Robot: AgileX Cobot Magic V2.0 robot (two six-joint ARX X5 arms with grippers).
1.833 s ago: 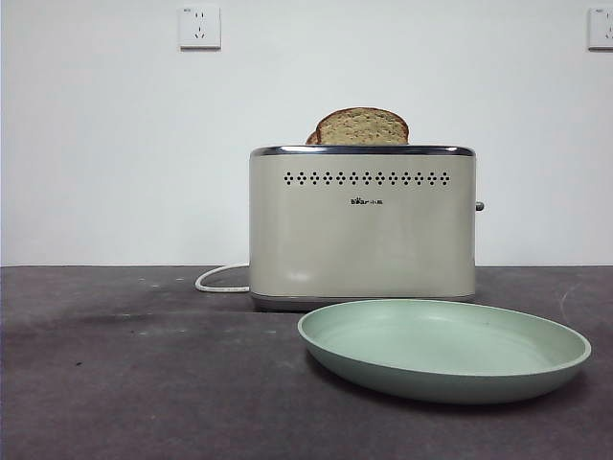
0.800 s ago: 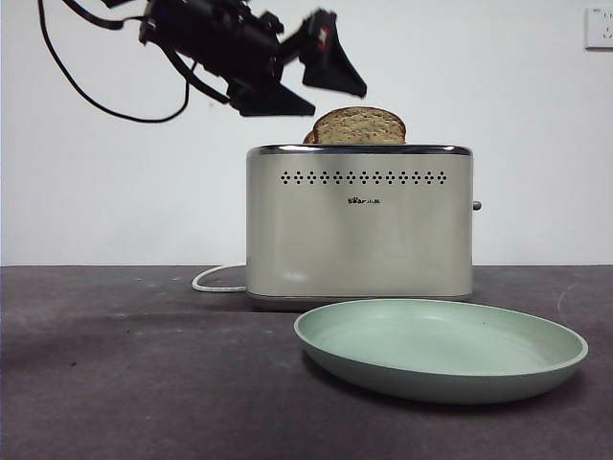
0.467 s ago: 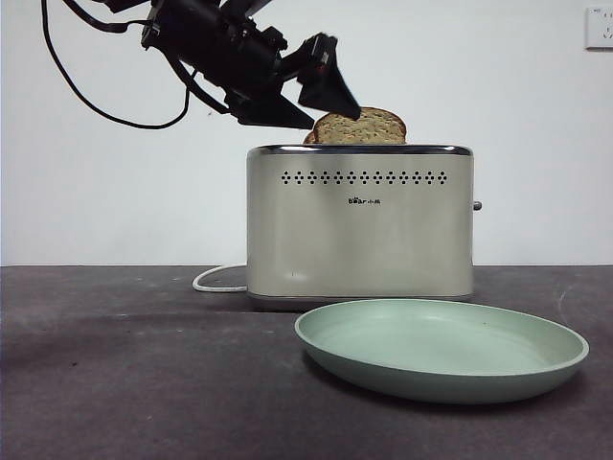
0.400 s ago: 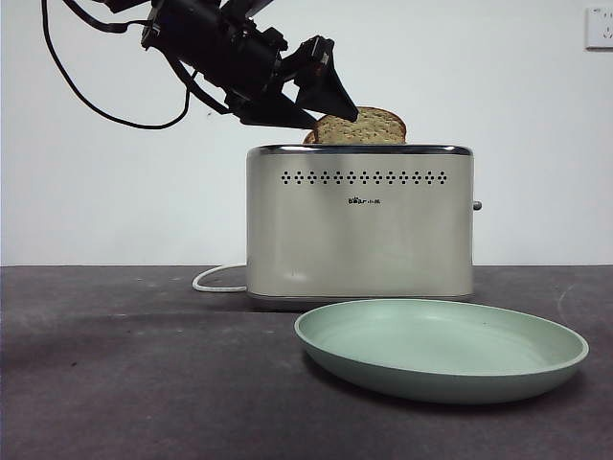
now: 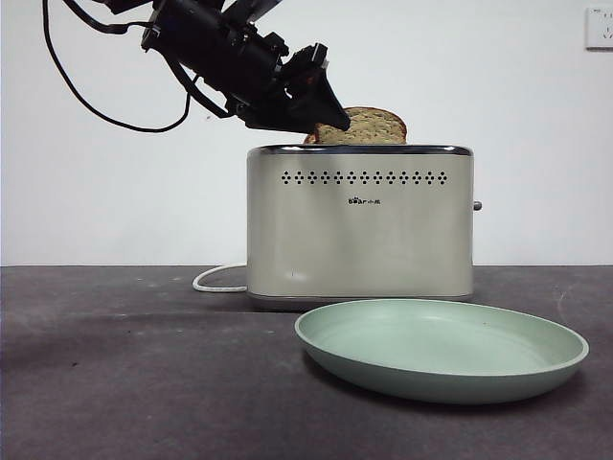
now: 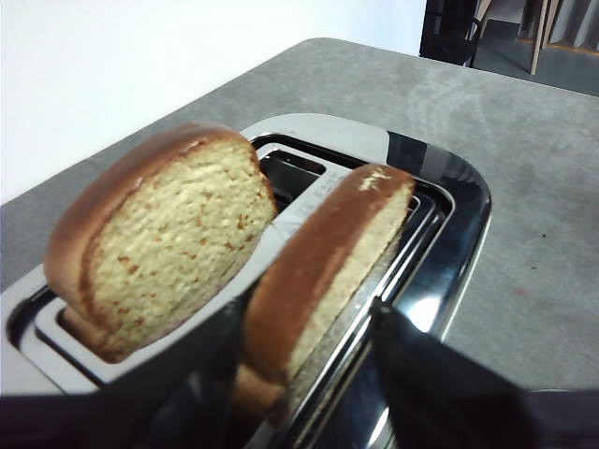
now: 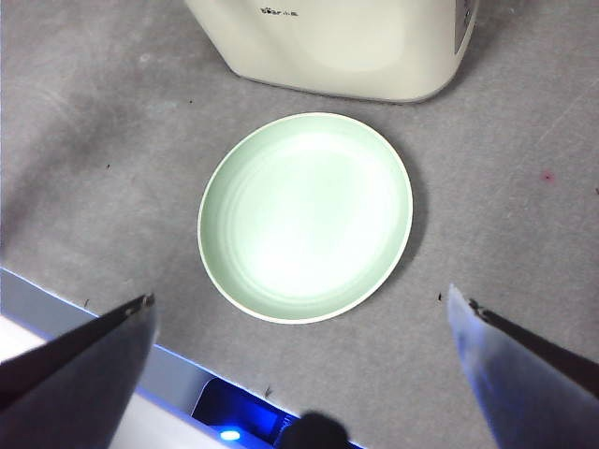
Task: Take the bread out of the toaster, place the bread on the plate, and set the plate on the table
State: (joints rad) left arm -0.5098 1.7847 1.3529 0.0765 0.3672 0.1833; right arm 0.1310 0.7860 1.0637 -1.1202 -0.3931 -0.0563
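Desk [image 5: 144, 383]: carries toaster [image 5: 360, 225] w/ plate [image 5: 441, 347] just in front, empty. Bread [image 6: 323, 271] stands in toaster slot beside a 2nd slice [image 6: 164, 248]. L claw [image 6: 304, 374]: jaws apart, one each side of bread at its end. R claw [image 7: 299, 327]: high above plate, jaws wide apart, holding nothing.

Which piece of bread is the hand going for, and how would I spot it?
Find the cream toaster behind the green plate; two slices stand in its slots. The left hand has its open jaws around the bread, seen edge-on with brown crust. The other slice shows its pale face beside it, outside the jaws.
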